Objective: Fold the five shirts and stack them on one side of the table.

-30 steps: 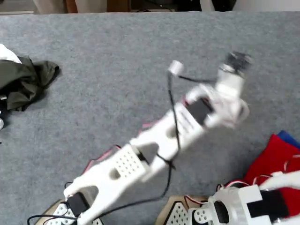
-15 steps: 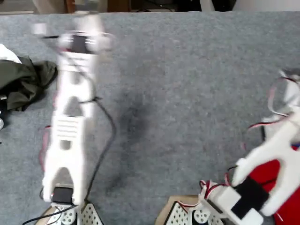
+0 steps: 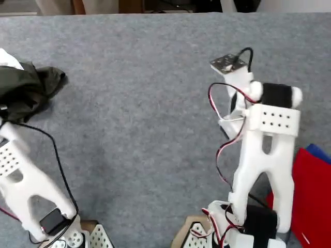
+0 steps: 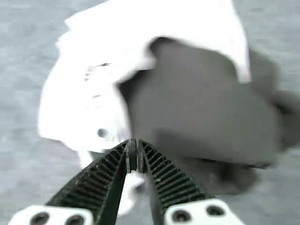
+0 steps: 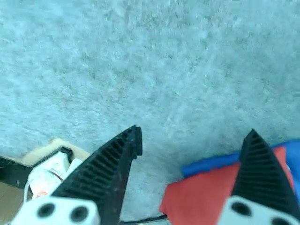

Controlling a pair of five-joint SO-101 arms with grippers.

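Observation:
A dark olive shirt (image 3: 28,88) lies crumpled at the table's left edge with a white shirt (image 3: 8,58) beside it. In the left wrist view my left gripper (image 4: 133,149) is shut, its tips together just above the white shirt (image 4: 112,61) and the dark shirt (image 4: 197,112). A red shirt (image 3: 311,194) sits folded on a blue shirt (image 3: 316,153) at the right edge. My right gripper (image 5: 194,136) stands open over bare table, with the red shirt (image 5: 206,199) and the blue shirt (image 5: 220,163) close by its fingers.
The grey felt table (image 3: 150,103) stretches wide between the two piles. The left arm (image 3: 20,181) rises along the left edge, the right arm (image 3: 266,121) stands at centre right. Both arm bases (image 3: 196,235) sit at the near edge.
The left arm has swung from the table's middle to the far left over the shirt pile. The right arm has come up from the lower right corner to centre right.

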